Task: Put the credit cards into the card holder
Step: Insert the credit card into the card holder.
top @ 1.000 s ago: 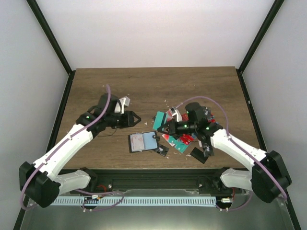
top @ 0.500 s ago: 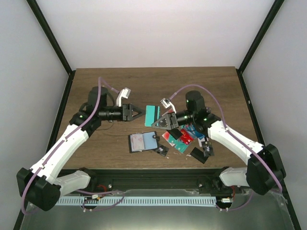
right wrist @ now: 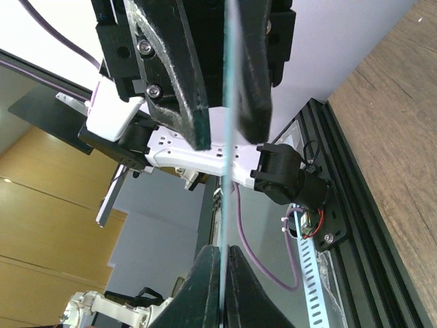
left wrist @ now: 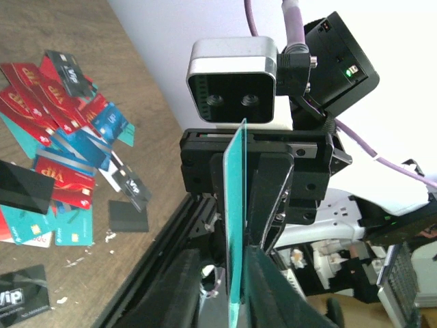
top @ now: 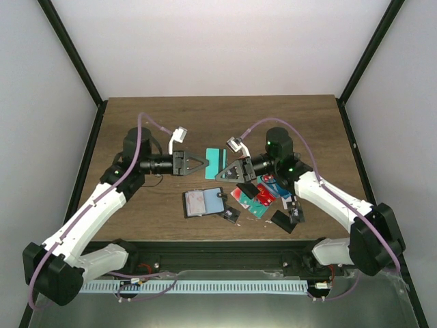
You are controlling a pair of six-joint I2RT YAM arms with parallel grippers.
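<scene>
A teal card (top: pixel 216 158) hangs in the air above the middle of the table (top: pixel 205 116), between the tips of the two arms. It is thin, flat and marked with a black stripe on the face the overhead camera sees (both wrist cameras meet it edge-on, as a narrow teal line). The right gripper (top: pixel 222 172) has its fingers (right wrist: pixel 205 287) pressed together on one end of it. The left gripper (top: pixel 202 164) stands around the opposite end with its fingers (right wrist: pixel 249 75) a little spread. One seems to lie against the card and a slim gap shows beside the other, though the angle is steep.

The other credit cards (top: pixel 258 197) lie in a loose overlapping heap on the right half of the table: red, teal, blue and black, some lettered "VIP". The card holder (top: pixel 203 202) lies opened flat near the front edge, left of the heap, pale blue-grey lining up.

The table is dark brown wood grain with small white flecks. White walls and black frame posts (top: pixel 72 51) enclose it.
</scene>
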